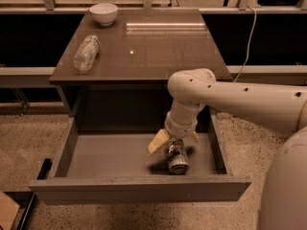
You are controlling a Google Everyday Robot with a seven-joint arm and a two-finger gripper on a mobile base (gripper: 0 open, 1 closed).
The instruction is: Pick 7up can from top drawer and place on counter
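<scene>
The 7up can [178,159] lies on its side on the floor of the open top drawer [105,156], right of the middle, one silver end toward the front panel. My gripper [174,140] hangs from the white arm straight down into the drawer. Its cream fingers [157,142] are spread, one on each side of the can's far end, low over it. I cannot tell if they touch the can. The counter [144,42] is the glossy brown top of the cabinet behind the drawer.
A clear plastic bottle [86,52] lies on the counter's left side. A white bowl [103,13] stands at its back left corner. The drawer's front panel [139,188] and side walls ring the can. A pale metal rail and window line the back.
</scene>
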